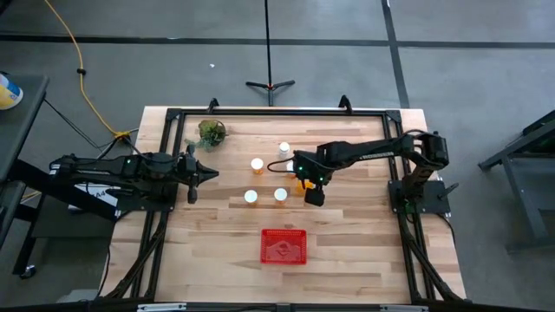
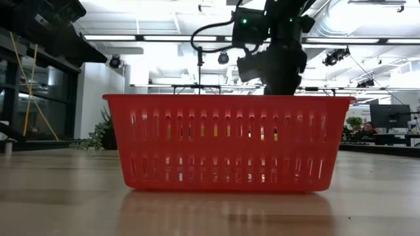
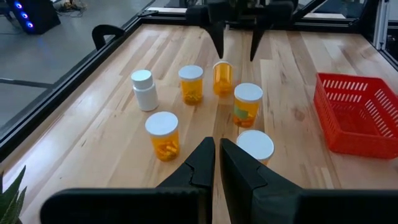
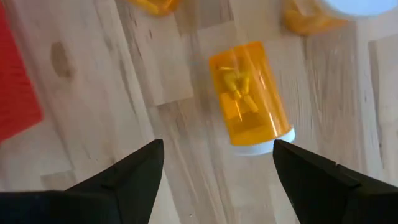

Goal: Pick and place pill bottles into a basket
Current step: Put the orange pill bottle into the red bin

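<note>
Right end effector [image 4: 217, 165] (fingers spread) above toppled bottle [image 4: 249, 102].

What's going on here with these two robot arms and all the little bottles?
The arms are sorting pill bottles into the red basket, which looks empty so far. The right gripper hangs open just above an orange bottle that lies on its side; it has not gripped it. The other bottles stand upright nearby: four orange ones and a white bottle. The left gripper is shut and holds nothing, waiting at the table's left side near a small green plant.
</note>
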`<state>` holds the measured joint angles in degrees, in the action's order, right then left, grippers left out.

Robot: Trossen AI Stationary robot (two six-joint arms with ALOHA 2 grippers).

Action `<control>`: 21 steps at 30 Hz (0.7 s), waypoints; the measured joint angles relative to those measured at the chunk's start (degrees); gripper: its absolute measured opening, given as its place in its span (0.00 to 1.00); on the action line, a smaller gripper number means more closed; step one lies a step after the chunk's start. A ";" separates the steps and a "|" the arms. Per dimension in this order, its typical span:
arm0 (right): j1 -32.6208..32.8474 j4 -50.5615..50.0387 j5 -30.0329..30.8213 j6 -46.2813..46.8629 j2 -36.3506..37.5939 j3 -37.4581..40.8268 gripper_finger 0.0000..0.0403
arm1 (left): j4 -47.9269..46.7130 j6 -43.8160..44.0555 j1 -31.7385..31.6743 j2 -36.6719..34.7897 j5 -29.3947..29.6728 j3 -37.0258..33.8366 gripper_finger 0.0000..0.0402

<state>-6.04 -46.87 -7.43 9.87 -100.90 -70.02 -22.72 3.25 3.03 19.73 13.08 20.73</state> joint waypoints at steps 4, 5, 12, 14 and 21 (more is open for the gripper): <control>-0.35 0.07 -0.09 -2.12 -1.21 0.00 0.73 | -0.22 0.00 0.00 0.02 0.02 0.00 0.15; -0.49 0.09 0.02 -2.92 -1.45 -0.02 0.73 | -0.22 0.00 0.00 0.00 0.02 0.00 0.15; -1.93 0.46 0.89 -5.69 -1.62 -0.80 0.73 | -0.42 0.00 -0.02 0.02 0.13 0.00 0.15; -2.34 0.93 1.09 -7.01 -1.62 -1.31 0.73 | -0.46 0.00 -0.02 0.00 0.13 0.00 0.15; -3.92 1.31 0.76 -10.25 -1.62 -3.21 0.73 | -1.45 0.00 -0.02 0.02 0.13 0.00 0.15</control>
<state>-9.97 -45.56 -6.68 -0.38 -102.52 -73.23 -24.17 3.25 3.01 19.74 13.21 20.73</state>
